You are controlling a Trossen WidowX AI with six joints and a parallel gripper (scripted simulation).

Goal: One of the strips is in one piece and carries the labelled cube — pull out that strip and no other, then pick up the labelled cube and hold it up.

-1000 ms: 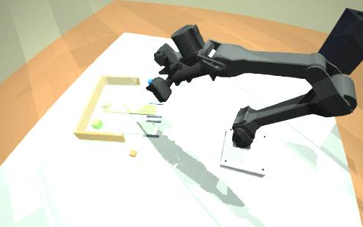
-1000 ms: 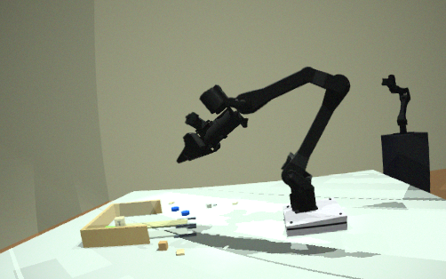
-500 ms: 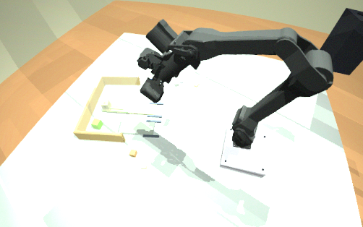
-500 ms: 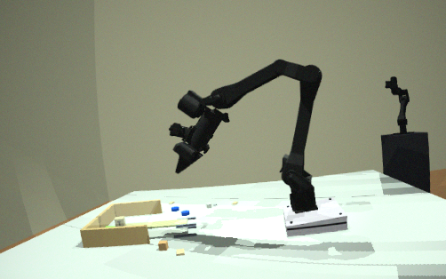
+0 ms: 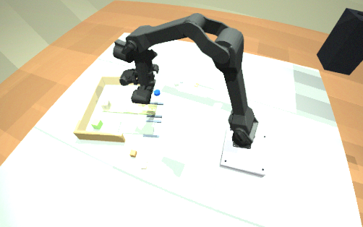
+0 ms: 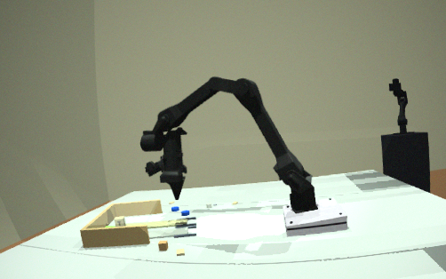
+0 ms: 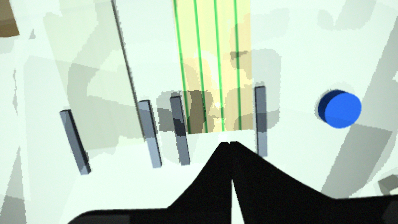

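My gripper (image 6: pixel 177 197) (image 7: pixel 228 149) is shut and empty, pointing down above the table, just off the near end of the yellow strip (image 5: pixel 147 108) (image 6: pixel 166 224) (image 7: pixel 215 65). This strip has green lines and runs into the wooden tray. The labelled cube (image 5: pixel 105 105) (image 6: pixel 120 220) is pale and stands at its far end, outside the wrist view. A pale strip (image 5: pixel 145 131) (image 7: pixel 100 105) lies beside it. A green cube (image 5: pixel 97 124) sits in the tray beyond the pale strip. The wrist view does not show the far parts of either strip.
The wooden tray (image 5: pixel 100 137) (image 6: pixel 115 237) has raised walls. Low grey bars (image 7: pixel 75 142) (image 7: pixel 150 134) (image 7: pixel 180 131) (image 7: pixel 261 121) flank the strip ends. A blue disc (image 5: pixel 157 92) (image 7: pixel 342 109) lies beside the yellow strip. An orange block (image 5: pixel 133 153) (image 6: pixel 163 245) lies outside the tray.
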